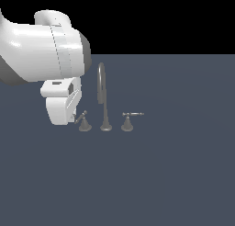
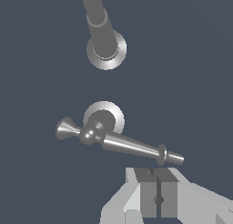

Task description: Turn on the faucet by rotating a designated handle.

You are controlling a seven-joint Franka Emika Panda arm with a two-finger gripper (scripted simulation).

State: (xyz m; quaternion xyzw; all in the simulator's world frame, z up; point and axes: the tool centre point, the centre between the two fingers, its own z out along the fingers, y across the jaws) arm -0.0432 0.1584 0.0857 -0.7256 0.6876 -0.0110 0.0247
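A: As the exterior view lists it: item one, faucet (image 1: 105, 115), grey metal, standing mid-floor on the dark surface (image 1: 174, 174); gooseneck spout (image 1: 101, 82) central, second lever (image 1: 132, 114) toward the exterior view's right.

B: And the handle (image 1: 81, 117)?

A: Toward the exterior view's left, lever on a cone base, just beside the white arm (image 1: 46, 50).

B: Wrist view?

A: Handle (image 2: 119, 143), tapered rod, knobbed tip nearest the gripper (image 2: 157, 186). Jaws closed together, holding nothing, just short of the tip.

B: Handling?

A: Judged rigid, smooth, likely slippery; pivots on its base. Best pushed or grasped near the far tip for leverage.
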